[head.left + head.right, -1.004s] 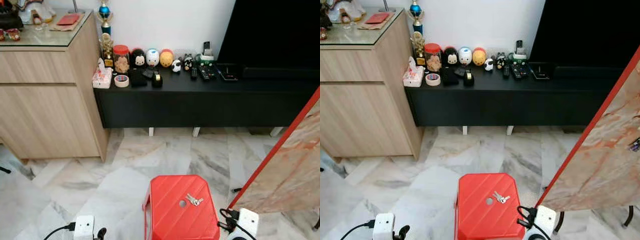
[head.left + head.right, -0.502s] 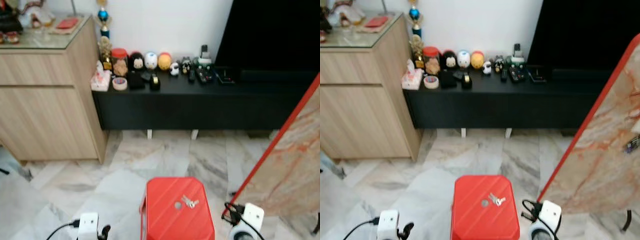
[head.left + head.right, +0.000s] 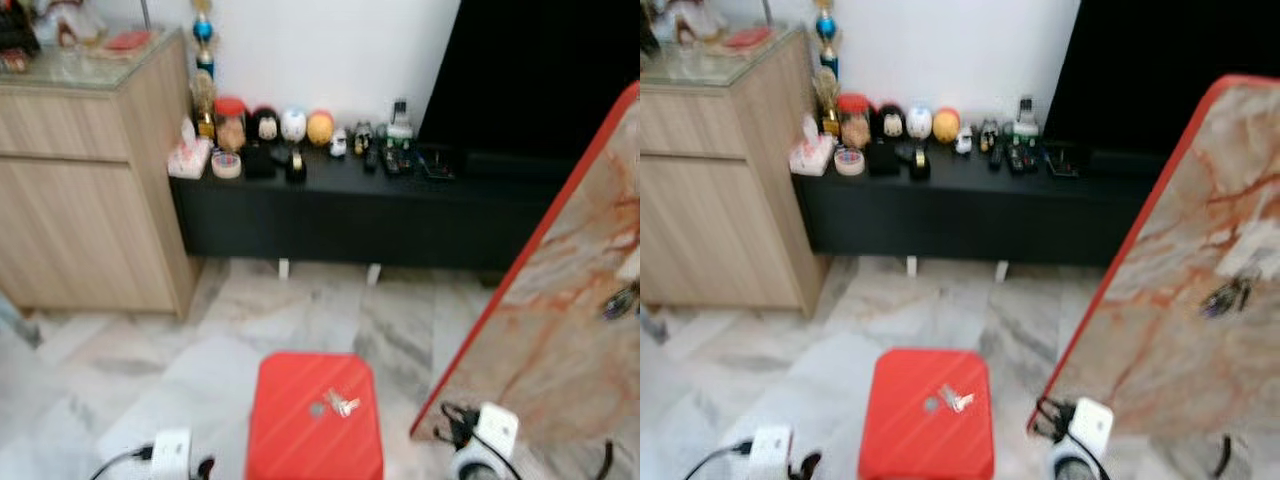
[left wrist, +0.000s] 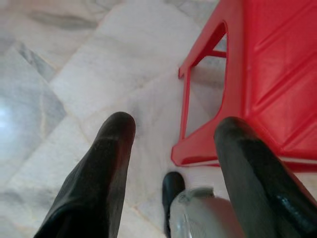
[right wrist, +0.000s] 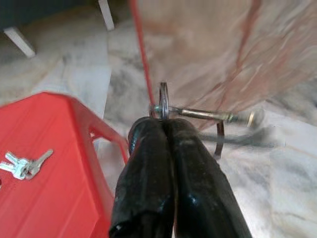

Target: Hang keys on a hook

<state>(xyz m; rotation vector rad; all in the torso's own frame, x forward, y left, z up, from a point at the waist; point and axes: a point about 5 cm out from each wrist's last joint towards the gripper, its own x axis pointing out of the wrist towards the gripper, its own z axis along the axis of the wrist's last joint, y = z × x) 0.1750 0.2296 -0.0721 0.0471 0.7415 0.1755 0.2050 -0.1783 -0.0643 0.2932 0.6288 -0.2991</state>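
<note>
Step in hand: I judge this as the carry, a key ring already gripped and not yet hung.
Right tool [image 5: 166,124]: its two black fingers are pressed tight together on a key ring [image 5: 164,99] with a key [image 5: 208,115] sticking out sideways from it, so it is clenched on that set.
Where those keys are: at the tip of my right tool, in the air above the marble floor [image 3: 180,350], just past the edge of the red stool [image 3: 312,415] and in front of the red-edged marble panel [image 3: 1185,290].
Second set: another bunch of keys [image 3: 343,404] lies on top of the red stool, beside the hole in its seat; nothing touches it.
Left tool [image 4: 173,134]: released, fingers spread wide with nothing between them, hanging low over the floor next to the stool's leg.
Hook: I see a small dark fitting [image 3: 1225,293] on the marble panel, too blurred to say whether it is the hook.
Surroundings: a black counter [image 3: 380,205] with toys and remotes stands along the wall, well apart from the stool.
Next move calls for: steadying the view, confirming the hook, then raising the right tool toward the panel with the ring held open to it.
</note>
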